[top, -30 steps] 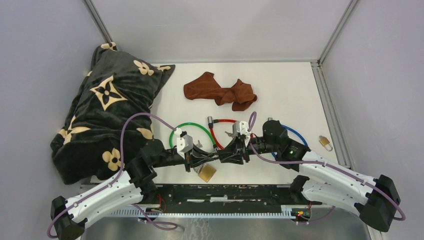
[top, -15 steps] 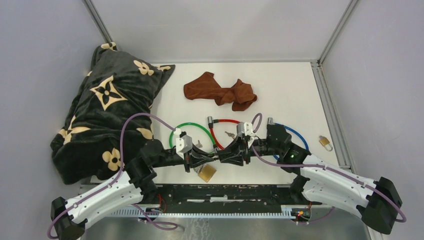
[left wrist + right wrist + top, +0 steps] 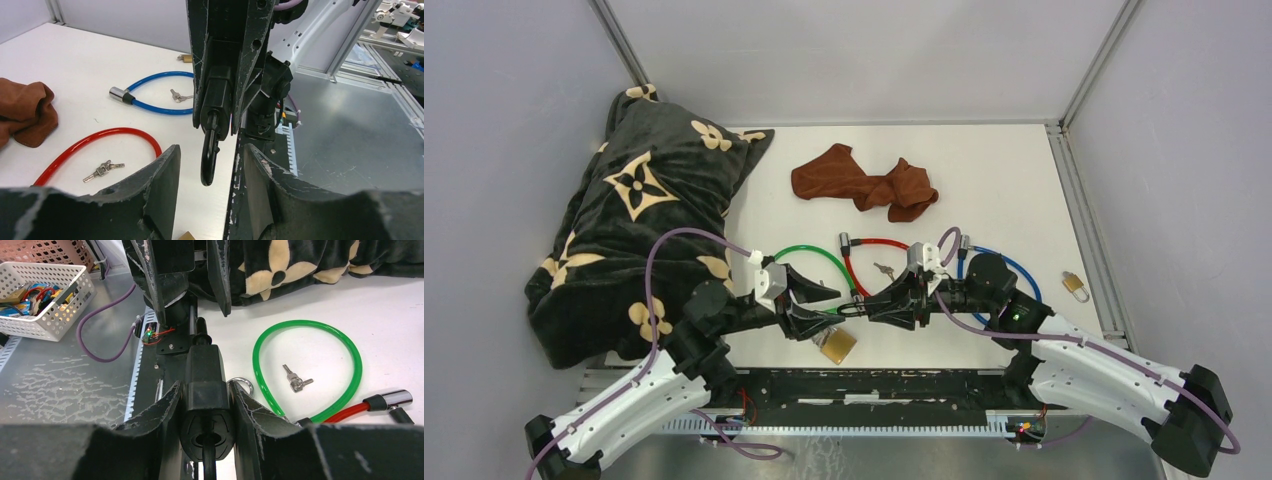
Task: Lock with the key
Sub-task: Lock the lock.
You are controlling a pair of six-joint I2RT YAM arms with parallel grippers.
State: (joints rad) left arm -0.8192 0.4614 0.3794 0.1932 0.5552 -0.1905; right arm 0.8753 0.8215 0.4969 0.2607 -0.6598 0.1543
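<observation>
Backed off leftward with left end effector [image 3: 834,305], now released from shackle [image 3: 209,160]; gripping black lock [image 3: 206,385] tight in right end effector [image 3: 874,307]

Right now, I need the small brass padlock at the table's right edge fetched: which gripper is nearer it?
Right. The right gripper, holding the black lock, is left of the padlock; the left gripper is farther left.

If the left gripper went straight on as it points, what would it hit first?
Most likely the black shackle sticking out of the black lock that the right gripper holds; it lines up between the open jaws.
</observation>
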